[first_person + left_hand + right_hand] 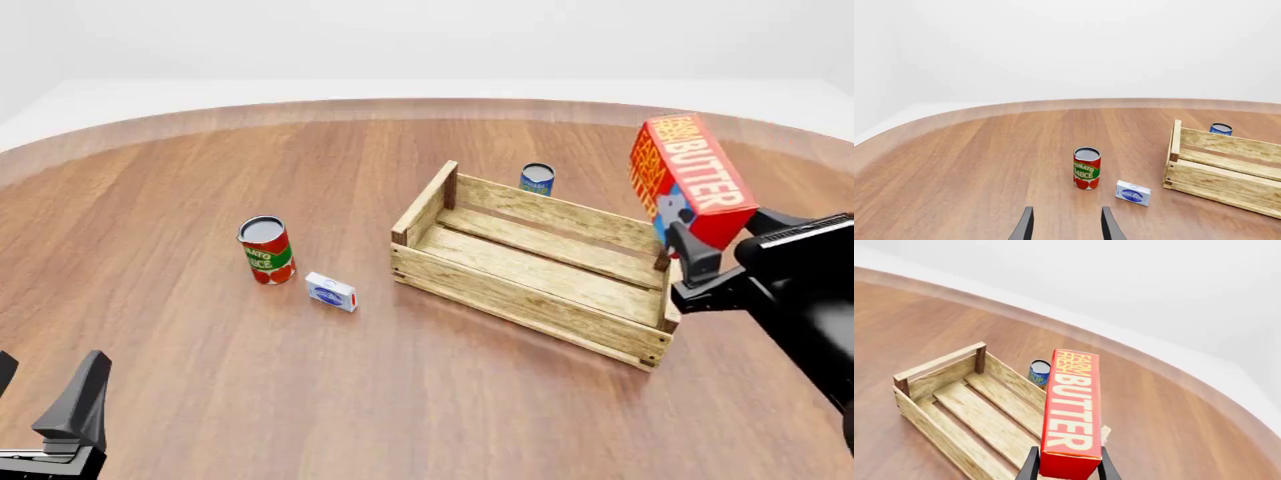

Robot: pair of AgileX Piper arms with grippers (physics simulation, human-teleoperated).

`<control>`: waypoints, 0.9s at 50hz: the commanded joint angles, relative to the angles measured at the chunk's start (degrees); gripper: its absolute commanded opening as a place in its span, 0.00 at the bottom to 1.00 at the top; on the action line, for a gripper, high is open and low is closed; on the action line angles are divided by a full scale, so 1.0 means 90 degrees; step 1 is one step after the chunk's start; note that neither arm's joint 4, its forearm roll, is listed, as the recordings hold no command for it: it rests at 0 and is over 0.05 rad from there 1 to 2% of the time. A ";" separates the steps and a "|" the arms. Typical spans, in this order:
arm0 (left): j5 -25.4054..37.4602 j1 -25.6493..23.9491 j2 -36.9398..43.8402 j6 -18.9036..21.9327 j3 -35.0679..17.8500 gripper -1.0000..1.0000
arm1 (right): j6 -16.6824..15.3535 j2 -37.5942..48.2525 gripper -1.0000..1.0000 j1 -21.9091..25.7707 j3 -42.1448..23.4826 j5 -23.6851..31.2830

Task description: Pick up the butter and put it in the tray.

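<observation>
Red-orange and lettered in white, the butter [689, 176] is up in the air, clamped at its lower end between the two fingers of the right gripper [683, 248]. It tilts away from the arm and hangs over the right-hand end of the tray [514, 290], clear of the slats. In the right wrist view the carton [1071, 410] rises straight out from between the fingers [1030, 465], with the tray's slatted floor [981, 415] spread out below and to one side of it.

Taking the tray as the landmark: a small blue can [538, 179] stands just behind its far long wall, near the middle. A tomato sauce can [266, 250] stands upright well to the tray's left, and a small white-blue box [331, 292] lies between that can and the tray, nearer the can. All of them rest on the wooden table [200, 390]. Nothing lies inside the tray that I can see.

The left gripper [1066, 227] sits low at the near left corner of the table, far from the tray, its fingers parted and holding nothing. It faces the sauce can [1086, 168] and the little box [1133, 193].
</observation>
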 commanded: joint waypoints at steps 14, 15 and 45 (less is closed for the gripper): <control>0.0000 0.0000 0.0000 0.0000 0.0000 1.00 | 0.0193 0.1391 0.00 0.0584 -0.0644 -0.0759; 0.0000 0.0000 0.0000 0.0000 0.0000 1.00 | 0.0182 0.1455 0.00 0.0597 -0.0655 -0.0804; 0.0000 0.0000 0.0000 0.0000 0.0000 1.00 | 0.0214 0.2661 0.00 0.0839 -0.0963 -0.1309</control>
